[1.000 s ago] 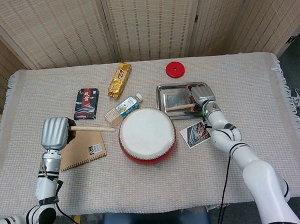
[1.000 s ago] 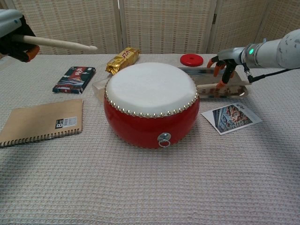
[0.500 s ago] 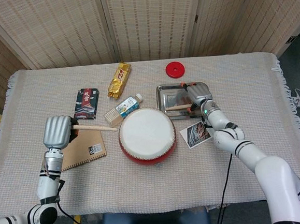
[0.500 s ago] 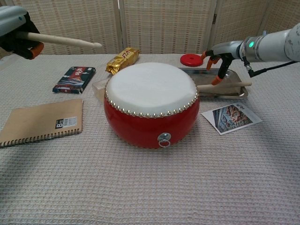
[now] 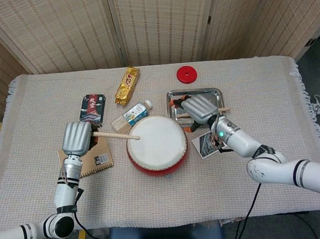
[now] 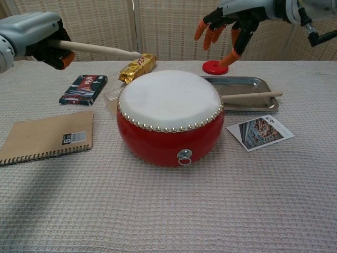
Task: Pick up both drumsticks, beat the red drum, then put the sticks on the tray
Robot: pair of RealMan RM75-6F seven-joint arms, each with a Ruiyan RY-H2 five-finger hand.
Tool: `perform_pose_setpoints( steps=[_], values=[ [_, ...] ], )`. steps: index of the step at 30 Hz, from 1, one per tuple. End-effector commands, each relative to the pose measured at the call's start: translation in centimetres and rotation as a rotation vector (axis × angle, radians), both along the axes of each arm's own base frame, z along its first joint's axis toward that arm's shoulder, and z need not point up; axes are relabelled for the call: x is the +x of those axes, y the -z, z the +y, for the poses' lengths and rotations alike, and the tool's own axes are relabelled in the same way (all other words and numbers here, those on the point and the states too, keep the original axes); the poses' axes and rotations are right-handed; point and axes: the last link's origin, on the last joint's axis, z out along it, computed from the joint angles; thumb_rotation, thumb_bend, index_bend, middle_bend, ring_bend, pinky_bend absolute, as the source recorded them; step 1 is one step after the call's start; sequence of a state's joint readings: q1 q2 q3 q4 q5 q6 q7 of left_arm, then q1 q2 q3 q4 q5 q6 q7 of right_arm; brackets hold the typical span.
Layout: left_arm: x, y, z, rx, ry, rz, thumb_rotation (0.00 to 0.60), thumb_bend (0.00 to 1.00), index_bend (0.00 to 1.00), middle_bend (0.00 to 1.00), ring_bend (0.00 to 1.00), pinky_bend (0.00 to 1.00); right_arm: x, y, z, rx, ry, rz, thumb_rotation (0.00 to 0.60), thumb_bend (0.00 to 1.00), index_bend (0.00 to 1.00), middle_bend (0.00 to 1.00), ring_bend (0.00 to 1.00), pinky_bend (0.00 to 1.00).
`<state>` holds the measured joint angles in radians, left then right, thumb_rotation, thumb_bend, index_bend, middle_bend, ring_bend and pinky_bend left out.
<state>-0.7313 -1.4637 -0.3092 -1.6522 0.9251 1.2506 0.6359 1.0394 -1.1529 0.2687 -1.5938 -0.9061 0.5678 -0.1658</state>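
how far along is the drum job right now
One drumstick already lies on the tray, and the right hand hangs open and empty above it. The left hand grips the other drumstick left of the red drum. Left: set that stick on the tray.

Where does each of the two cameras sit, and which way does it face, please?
Head view: high above the near table edge, looking down; shows both arms, left hand, right hand.
Chest view: low at the near edge, looking across and down; shows both hands only.
Shared: round red drum, metal tray, wooden drumsticks.
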Motion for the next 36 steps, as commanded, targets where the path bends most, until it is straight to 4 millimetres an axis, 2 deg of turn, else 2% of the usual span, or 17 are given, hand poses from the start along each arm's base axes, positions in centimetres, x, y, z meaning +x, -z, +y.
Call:
perform_pose_setpoints(
  steps=[1, 7, 16, 24, 31, 36],
  values=[
    [1.3, 0.9, 0.2, -0.02, 0.004, 0.01, 0.6, 0.6, 0.95, 1.0, 1.0, 1.0, 1.4, -3.9, 2.5, -0.058, -0.022, 0.001, 0.6, 0.13, 0.24, 0.29, 0.24, 0.56],
    [2.9, 2.1, 0.6, -0.036, 0.0, 0.035, 0.6, 0.6, 0.94, 1.0, 1.0, 1.0, 2.9, -3.2, 3.7, -0.031, -0.022, -0.022, 0.6, 0.11, 0.24, 0.29, 0.24, 0.56],
    [5.3, 3.1, 0.5, -0.038, -0.026, 0.015, 0.6, 0.6, 0.93, 1.0, 1.0, 1.0, 5.6, 0.4, 3.9, 0.017, -0.019, 0.02, 0.6, 0.11, 0.26, 0.3, 0.24, 0.56],
    [7.3, 2.9, 0.5, -0.013, -0.018, -0.007, 0.6, 0.6, 0.93, 1.0, 1.0, 1.0, 7.9, 3.5, 3.8, 0.02, -0.006, 0.066, 0.6, 0.11, 0.33, 0.32, 0.25, 0.56],
    [8.4, 3.6, 0.0, -0.007, 0.003, 0.003, 0.6, 0.6, 0.93, 1.0, 1.0, 1.0, 9.3, 5.1, 3.6, 0.007, 0.01, 0.076, 0.6, 0.11, 0.39, 0.37, 0.27, 0.56],
    [9.0, 3.9, 0.1, 0.007, 0.006, 0.02, 0.6, 0.6, 0.93, 1.0, 1.0, 1.0, 10.0, 5.8, 3.5, -0.001, 0.024, 0.06, 0.6, 0.11, 0.5, 0.41, 0.29, 0.57]
  ],
)
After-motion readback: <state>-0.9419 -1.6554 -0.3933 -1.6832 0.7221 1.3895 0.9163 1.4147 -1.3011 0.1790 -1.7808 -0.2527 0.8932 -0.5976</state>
